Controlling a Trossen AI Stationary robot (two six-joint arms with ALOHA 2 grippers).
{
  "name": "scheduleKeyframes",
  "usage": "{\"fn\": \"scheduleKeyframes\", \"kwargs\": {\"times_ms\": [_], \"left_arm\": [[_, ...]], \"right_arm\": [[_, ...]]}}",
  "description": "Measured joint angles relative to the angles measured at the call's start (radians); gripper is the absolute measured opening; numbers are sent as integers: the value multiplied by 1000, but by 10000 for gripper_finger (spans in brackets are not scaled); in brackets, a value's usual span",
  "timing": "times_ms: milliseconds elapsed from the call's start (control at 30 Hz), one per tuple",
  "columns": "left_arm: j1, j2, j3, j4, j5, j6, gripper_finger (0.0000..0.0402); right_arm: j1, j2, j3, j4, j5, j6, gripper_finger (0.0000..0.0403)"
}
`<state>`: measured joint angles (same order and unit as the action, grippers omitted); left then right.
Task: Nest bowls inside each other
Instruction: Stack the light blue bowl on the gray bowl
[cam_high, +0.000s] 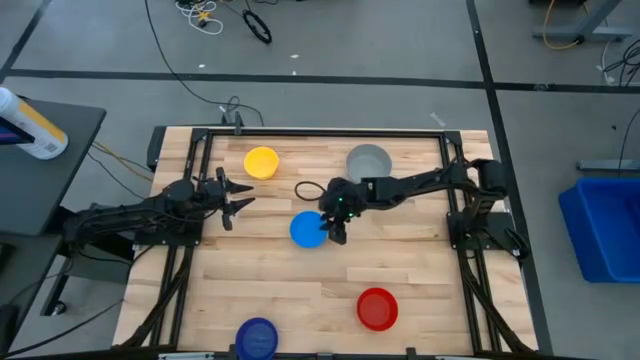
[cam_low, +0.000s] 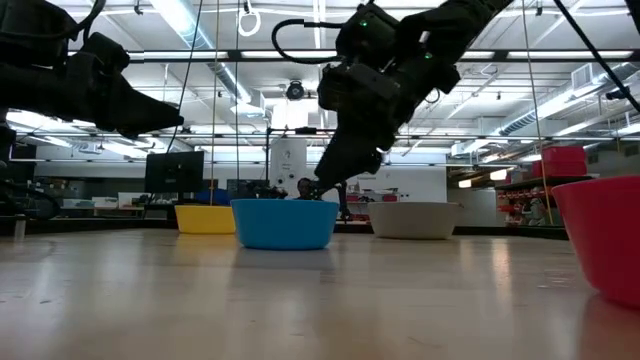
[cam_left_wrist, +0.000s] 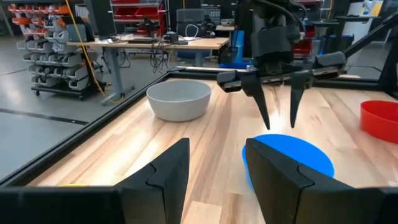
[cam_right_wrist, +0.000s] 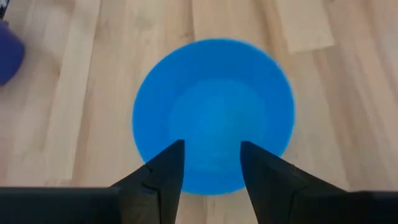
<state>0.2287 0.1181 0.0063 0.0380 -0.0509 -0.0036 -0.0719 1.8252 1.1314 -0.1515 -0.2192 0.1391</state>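
Five bowls rest upright on their bases on the wooden table: yellow (cam_high: 261, 162) and grey (cam_high: 368, 160) at the far side, light blue (cam_high: 308, 229) in the middle, red (cam_high: 377, 308) and dark blue (cam_high: 257, 337) near the front edge. My right gripper (cam_right_wrist: 211, 149) is open, slanting down just above the light blue bowl (cam_right_wrist: 214, 112) at its right rim (cam_low: 322, 203). Its fingers (cam_left_wrist: 266, 115) hang a little over the rim without touching it. My left gripper (cam_high: 238, 196) is open and level, high over the table's left side, pointing toward the light blue bowl (cam_left_wrist: 292, 158).
A black metal frame (cam_high: 300, 131) borders the table. The grey bowl (cam_left_wrist: 179, 99) stands just beyond my right arm, and the red bowl (cam_low: 605, 235) is close to the front right. Bare wood lies between the middle bowl and the front bowls.
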Motion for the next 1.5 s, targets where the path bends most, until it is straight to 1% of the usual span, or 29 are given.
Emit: {"fn": "scheduleKeyframes", "kwargs": {"times_ms": [200,533,667,733,800,867,933,967,1033,1200,1267,1367,1500], "left_arm": [[0,0,0,0,-2,-12,167],[0,0,0,2,-2,-18,167],[0,0,0,1,-2,-18,167],[0,0,0,1,-2,-18,167],[0,0,0,1,-2,-18,167],[0,0,0,0,-2,-16,167],[0,0,0,0,-2,-16,167],[0,0,0,0,-2,-16,167],[0,0,0,0,-2,-16,167],[0,0,0,0,-4,-16,167],[0,0,0,-1,-6,-16,167],[0,0,0,-2,-7,-16,167],[0,0,0,-5,-7,-17,167]], "right_arm": [[-33,2,11,-2,9,39,165],[-72,96,11,24,8,63,169],[-70,118,11,53,7,64,163],[-66,123,11,65,8,77,152],[-61,124,11,73,8,85,128],[-52,124,11,76,8,87,85],[-41,124,11,76,10,89,28],[-33,124,11,77,10,88,16],[-20,124,11,89,27,88,8],[4,119,15,110,82,100,5],[10,119,47,81,118,86,4],[13,119,128,-1,177,25,3],[-7,118,274,-190,300,-87,2]]}}
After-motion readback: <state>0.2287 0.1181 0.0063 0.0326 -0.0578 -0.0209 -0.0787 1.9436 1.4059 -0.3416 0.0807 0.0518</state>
